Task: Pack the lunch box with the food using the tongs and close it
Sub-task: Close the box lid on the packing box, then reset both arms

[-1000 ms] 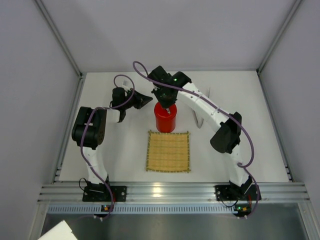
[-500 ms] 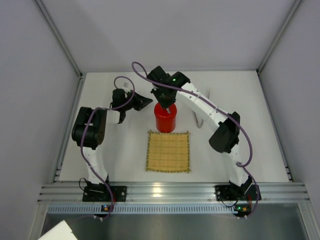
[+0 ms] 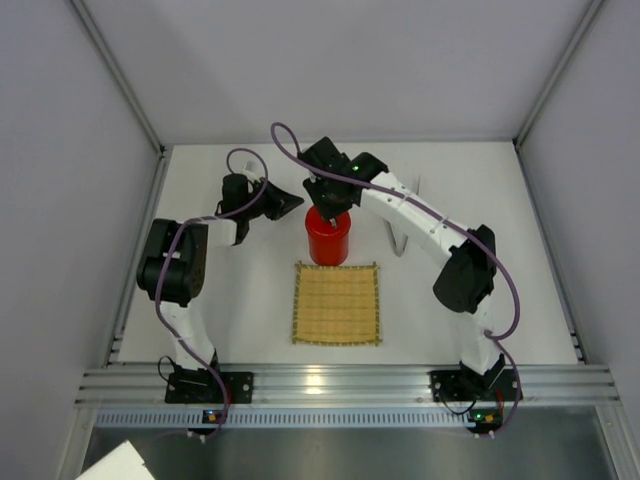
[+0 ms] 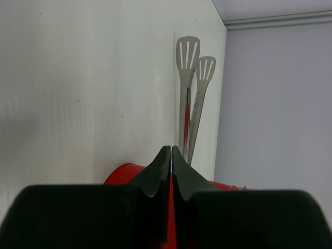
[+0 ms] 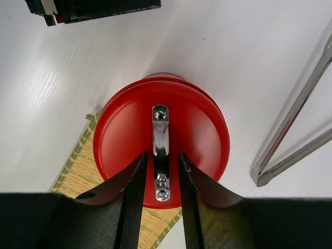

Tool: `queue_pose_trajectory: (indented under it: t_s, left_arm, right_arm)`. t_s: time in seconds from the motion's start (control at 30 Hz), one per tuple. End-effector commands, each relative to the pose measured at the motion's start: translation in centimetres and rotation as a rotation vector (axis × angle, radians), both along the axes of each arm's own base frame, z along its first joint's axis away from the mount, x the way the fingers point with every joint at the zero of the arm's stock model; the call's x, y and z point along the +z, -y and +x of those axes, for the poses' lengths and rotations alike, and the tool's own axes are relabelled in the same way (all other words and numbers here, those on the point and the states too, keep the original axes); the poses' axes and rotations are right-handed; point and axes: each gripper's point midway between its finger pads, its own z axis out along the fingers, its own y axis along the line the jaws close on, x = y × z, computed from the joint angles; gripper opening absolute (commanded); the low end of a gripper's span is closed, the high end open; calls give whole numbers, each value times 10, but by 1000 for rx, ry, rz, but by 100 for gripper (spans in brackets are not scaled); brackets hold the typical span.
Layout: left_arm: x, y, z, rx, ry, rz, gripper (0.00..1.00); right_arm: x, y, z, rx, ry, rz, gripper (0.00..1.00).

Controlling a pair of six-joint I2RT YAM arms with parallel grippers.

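The red lunch box [image 3: 328,240] stands upright just behind the bamboo mat, its red lid [image 5: 199,129] on top. My right gripper [image 5: 162,154] hangs straight over the lid, open. Its fingers flank the silver handle [image 5: 161,140] with a small gap on each side. My left gripper [image 4: 171,148] is shut and empty, its tips clear of the box, behind and left of it. The tongs [image 3: 404,240] lie on the table right of the box, partly under the right arm, and the tongs [image 5: 293,137] also show in the right wrist view. No food is in view.
A square bamboo mat [image 3: 337,302] lies in front of the box. Enclosure walls stand on three sides, and an aluminium rail [image 3: 340,382] runs along the near edge.
My right gripper's jaws have parted from the lid handle, and its elbow has swung slightly right. The left arm has shifted slightly, its gripper still beside the box.
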Motion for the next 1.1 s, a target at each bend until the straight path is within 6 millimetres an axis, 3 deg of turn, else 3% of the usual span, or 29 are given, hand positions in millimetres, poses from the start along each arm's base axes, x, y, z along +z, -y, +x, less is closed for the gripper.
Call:
queue_pose_trajectory:
  t_s: [0.0, 0.17, 0.3, 0.37, 0.43, 0.47, 0.53, 0.6, 0.73, 0.87, 1.07]
  left_arm:
    - [33, -3, 4, -1, 83, 24, 7]
    - [42, -6, 5, 7, 95, 58, 13]
    - [44, -12, 5, 20, 82, 117, 19]
    - [54, -13, 8, 28, 99, 134, 22]
    - [57, -18, 9, 42, 94, 170, 29]
    - [71, -19, 13, 51, 119, 180, 32]
    - [77, -26, 14, 71, 116, 228, 37]
    - [96, -30, 20, 92, 151, 263, 42]
    - [122, -40, 19, 122, 169, 323, 50]
    - [143, -47, 16, 148, 200, 358, 60]
    - [174, -55, 5, 178, 244, 382, 63]
  right_arm:
    - [-52, -4, -25, 29, -158, -53, 31]
    - [-61, -1, -26, 26, -178, -50, 32]
    - [-50, 3, -22, 1, -152, -35, 39]
    - [-42, 4, -19, -8, -137, -27, 40]
    - [-31, 5, -16, -15, -115, -13, 42]
    - [-27, 6, -14, -18, -108, -10, 42]
    - [-11, 5, -10, -26, -81, 14, 45]
    - [3, 7, -4, -40, -56, 38, 48]
    - [45, 4, 7, -56, 18, 110, 59]
    - [67, 8, 14, -78, 56, 150, 63]
    - [97, 18, 12, -107, 122, 195, 66]
